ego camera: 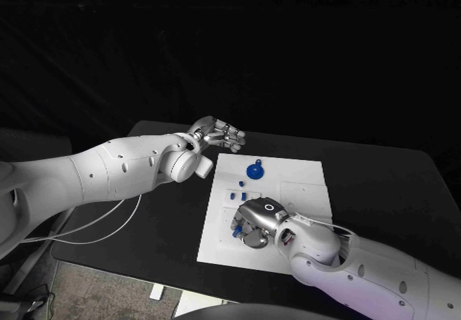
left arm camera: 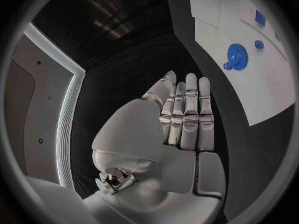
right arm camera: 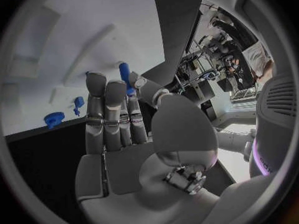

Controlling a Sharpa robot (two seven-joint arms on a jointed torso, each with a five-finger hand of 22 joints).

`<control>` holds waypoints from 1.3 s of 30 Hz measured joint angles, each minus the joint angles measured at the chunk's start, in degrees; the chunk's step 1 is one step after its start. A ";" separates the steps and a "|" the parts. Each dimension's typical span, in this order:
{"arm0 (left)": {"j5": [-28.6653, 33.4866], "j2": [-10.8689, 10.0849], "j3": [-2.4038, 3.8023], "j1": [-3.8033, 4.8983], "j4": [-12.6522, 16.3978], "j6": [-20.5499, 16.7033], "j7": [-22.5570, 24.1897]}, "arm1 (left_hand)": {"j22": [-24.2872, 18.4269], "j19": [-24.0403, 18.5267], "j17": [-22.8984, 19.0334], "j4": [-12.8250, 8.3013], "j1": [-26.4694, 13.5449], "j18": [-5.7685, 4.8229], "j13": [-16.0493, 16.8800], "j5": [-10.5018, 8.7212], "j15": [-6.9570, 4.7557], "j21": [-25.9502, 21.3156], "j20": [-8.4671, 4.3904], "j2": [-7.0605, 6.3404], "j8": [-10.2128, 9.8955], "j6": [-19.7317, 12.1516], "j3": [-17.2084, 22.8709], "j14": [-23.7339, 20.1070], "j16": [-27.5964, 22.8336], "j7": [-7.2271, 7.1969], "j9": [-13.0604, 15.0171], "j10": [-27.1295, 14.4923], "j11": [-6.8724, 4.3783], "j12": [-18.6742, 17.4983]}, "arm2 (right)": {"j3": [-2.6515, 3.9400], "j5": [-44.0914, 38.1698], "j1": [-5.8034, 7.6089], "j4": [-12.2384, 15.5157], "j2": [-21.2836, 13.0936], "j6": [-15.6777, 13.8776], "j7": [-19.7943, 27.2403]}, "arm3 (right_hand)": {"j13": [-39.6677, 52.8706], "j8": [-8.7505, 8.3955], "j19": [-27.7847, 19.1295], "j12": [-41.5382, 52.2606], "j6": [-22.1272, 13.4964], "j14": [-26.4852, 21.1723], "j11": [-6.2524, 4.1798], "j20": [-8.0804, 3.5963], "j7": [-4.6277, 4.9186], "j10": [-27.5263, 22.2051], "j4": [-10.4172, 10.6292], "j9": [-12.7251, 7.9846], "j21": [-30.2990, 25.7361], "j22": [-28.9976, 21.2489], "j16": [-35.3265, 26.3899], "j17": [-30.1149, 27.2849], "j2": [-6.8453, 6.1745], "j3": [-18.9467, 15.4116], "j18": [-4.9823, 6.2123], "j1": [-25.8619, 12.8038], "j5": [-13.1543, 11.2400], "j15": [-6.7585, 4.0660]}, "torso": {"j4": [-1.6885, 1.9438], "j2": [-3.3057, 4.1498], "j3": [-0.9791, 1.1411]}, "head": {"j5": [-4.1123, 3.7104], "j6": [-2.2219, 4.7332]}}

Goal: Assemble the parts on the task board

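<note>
While the right hand [ego camera: 256, 223] hung low over the board's [ego camera: 302, 193] near left part, it pinched a small blue peg [right arm camera: 124, 74] at its fingertips. Other pegs [ego camera: 235, 195] lay just beyond it, and a blue gear [ego camera: 254, 172] sat toward the far edge. Beyond the board's far left corner, over bare table [ego camera: 384, 180], the left hand [ego camera: 217, 135] held nothing, fingers bent and together.

Head view looks down from above at table [ego camera: 384, 173]; each wrist view sits close behind own fingers; all share white task board [ego camera: 288, 180] beyond fingertips.
</note>
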 measured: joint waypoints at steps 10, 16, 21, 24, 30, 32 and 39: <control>0.00 -0.11 0.00 0.00 0.00 0.13 -0.08 | -0.14 0.00 0.00 0.00 0.00 0.00 0.00 0.00 0.00 0.00 0.00 0.00 0.00 0.00 0.00 0.00 0.00 0.00 0.00 0.00 0.00 0.00 | 0.00 -0.84 -0.12 0.00 -0.50 0.09 -0.48 | 0.00 -0.01 0.22 0.05 0.15 0.01 -0.01 -0.22 -0.16 -0.01 -0.16 0.01 0.00 0.16 0.00 0.00 -0.01 0.03 0.08 0.00 0.18 0.01 | -0.01 -0.02 -0.03 | 0.17 -0.02; 0.00 -0.16 0.00 0.00 0.00 0.20 -0.13 | -0.14 0.00 0.05 0.00 0.00 0.00 0.00 0.00 0.00 0.00 0.00 0.00 0.00 0.00 0.00 0.00 0.00 0.00 0.00 0.00 0.00 0.00 | 0.00 -1.34 -0.13 -0.13 -0.50 0.09 -0.74 | 0.00 -0.03 0.22 0.05 0.15 0.02 -0.08 -0.21 -0.16 -0.08 -0.23 0.03 0.00 0.24 0.00 -0.01 -0.08 0.09 0.52 -0.07 0.23 0.02 | -0.02 -0.01 -0.03 | 0.18 0.03; 0.00 -0.14 -0.01 0.00 0.00 0.27 -0.17 | -0.35 0.00 0.04 0.32 0.00 0.00 0.00 0.00 0.00 0.00 0.00 0.00 0.00 -0.20 0.00 0.00 0.00 0.20 0.00 0.00 0.00 0.00 | -0.03 -1.70 -0.16 -0.36 -0.35 0.32 -0.84 | 0.02 -0.05 0.22 0.05 0.16 -0.02 0.10 -0.21 -0.15 0.10 -0.30 0.05 0.00 0.32 0.00 -0.01 -0.08 0.02 0.57 -0.07 0.23 -0.02 | -0.03 -0.01 -0.03 | 0.16 -0.01; 0.00 -0.12 -0.01 0.00 0.00 0.31 -0.19 | -0.35 0.00 0.04 0.32 0.00 0.00 0.00 0.00 0.00 0.00 0.00 0.00 0.00 -0.20 0.00 0.00 0.00 0.20 0.00 0.00 0.00 0.00 | -0.13 -1.92 -0.16 -0.66 -0.10 0.61 -0.85 | 0.03 -0.07 0.22 0.05 0.28 -0.11 0.10 -0.21 -0.03 0.11 -0.30 0.04 0.00 0.33 0.00 -0.01 -0.09 0.02 0.56 -0.07 0.23 -0.11 | -0.02 -0.02 -0.05 | 0.15 -0.04; 0.00 -0.12 -0.01 0.00 -0.02 0.36 -0.25 | -0.35 0.00 0.04 0.32 0.00 0.00 0.00 0.00 0.00 0.00 0.00 0.00 0.00 -0.20 0.00 0.00 0.00 0.20 0.00 0.00 0.00 0.00 | -0.43 -2.35 0.03 -1.01 0.34 0.82 -0.85 | 0.13 -0.17 0.22 0.04 0.30 -0.11 0.10 -0.20 -0.01 0.11 -0.30 0.04 0.00 0.33 0.00 -0.01 -0.32 0.02 0.55 -0.30 0.23 -0.11 | 0.01 -0.02 -0.07 | 0.12 -0.12; 0.00 -0.12 -0.01 0.00 -0.02 0.38 -0.27 | -0.35 0.00 0.04 0.31 0.00 0.00 0.00 0.00 0.00 0.00 0.00 0.00 0.00 -0.20 0.00 0.00 0.00 0.20 0.00 0.00 0.00 0.00 | -0.51 -2.48 0.05 -1.07 0.49 0.84 -0.85 | 0.14 0.00 0.22 0.04 0.30 -0.11 0.09 -0.20 0.00 0.11 -0.30 0.02 0.00 0.36 0.00 -0.01 -0.32 0.02 0.54 -0.30 0.23 -0.11 | 0.01 -0.02 -0.07 | 0.09 -0.12; 0.00 -0.10 -0.01 0.00 -0.03 0.45 -0.33 | -0.35 0.00 0.03 0.31 0.00 0.00 0.00 0.00 0.00 0.00 0.00 0.00 0.00 -0.20 0.00 0.00 0.00 0.20 0.00 0.00 0.00 0.00 | -0.73 -2.94 0.09 -1.24 1.05 1.08 -0.99 | 0.15 0.00 0.22 0.05 0.30 -0.11 0.09 -0.20 0.00 0.11 -0.30 0.01 0.00 0.36 0.00 -0.01 -0.44 0.01 0.49 -0.43 0.23 -0.11 | 0.01 -0.02 -0.07 | 0.08 -0.13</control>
